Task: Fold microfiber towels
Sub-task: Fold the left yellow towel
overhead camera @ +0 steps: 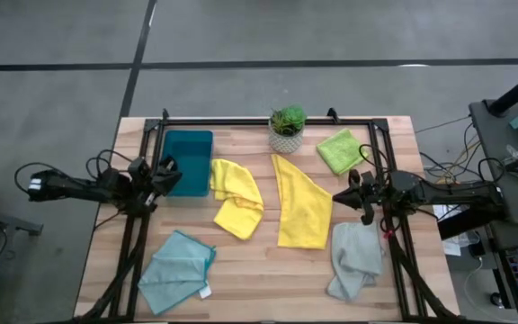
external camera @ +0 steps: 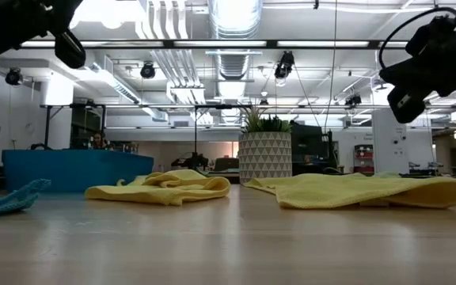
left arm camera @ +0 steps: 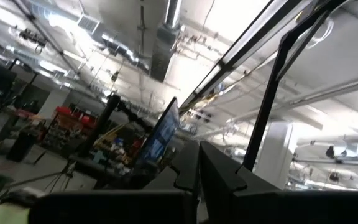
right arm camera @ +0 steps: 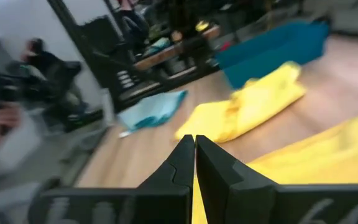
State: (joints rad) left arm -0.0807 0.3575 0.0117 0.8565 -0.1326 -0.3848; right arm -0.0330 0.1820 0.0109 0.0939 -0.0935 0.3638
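Observation:
Five microfiber towels lie on the wooden table. A crumpled yellow one [overhead camera: 237, 200] and a flat, folded-over yellow one [overhead camera: 300, 212] are in the middle. The lime green one [overhead camera: 340, 149] is at the far right, the pale grey one [overhead camera: 353, 261] at the near right, and the light teal one [overhead camera: 178, 270] with a white tag at the near left. My left gripper [overhead camera: 169, 170] hovers shut at the left edge, tipped upward [left arm camera: 197, 177]. My right gripper [overhead camera: 344, 192] hovers shut at the right edge, level, facing the yellow towels [right arm camera: 194, 158]. Neither touches anything.
A dark teal plastic tray [overhead camera: 187, 160] stands at the far left, beside my left gripper. A potted plant [overhead camera: 287, 130] in a white patterned pot stands at the far edge's middle. A black frame [overhead camera: 241, 121] borders the table. Bare wood lies along the near edge, between the towels.

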